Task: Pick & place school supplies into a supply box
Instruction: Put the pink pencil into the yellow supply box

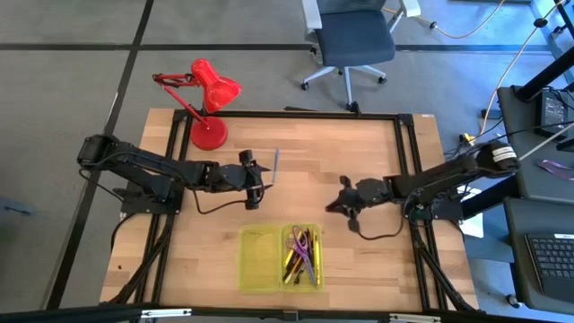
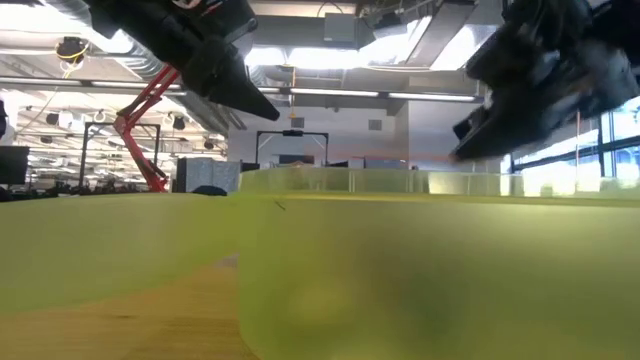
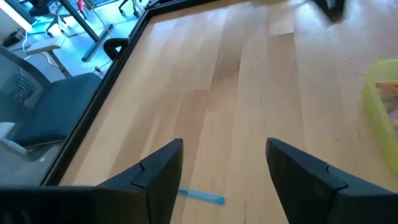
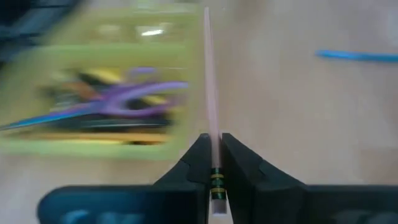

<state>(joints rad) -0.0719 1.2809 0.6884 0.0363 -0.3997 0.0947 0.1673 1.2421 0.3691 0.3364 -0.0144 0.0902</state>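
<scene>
The right gripper [image 4: 212,163] pinched a pencil [image 4: 209,81]; it needed lowering flat into the box [image 1: 280,258]. The left gripper [image 3: 224,168] gaped above a blue pen [image 3: 202,196].

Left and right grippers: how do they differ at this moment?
The left gripper is open and empty, above a blue pen lying on the table; the right gripper is shut on a pencil. The left is near the table's middle; the right nearer the supply box. Both hover above the wood.
</scene>
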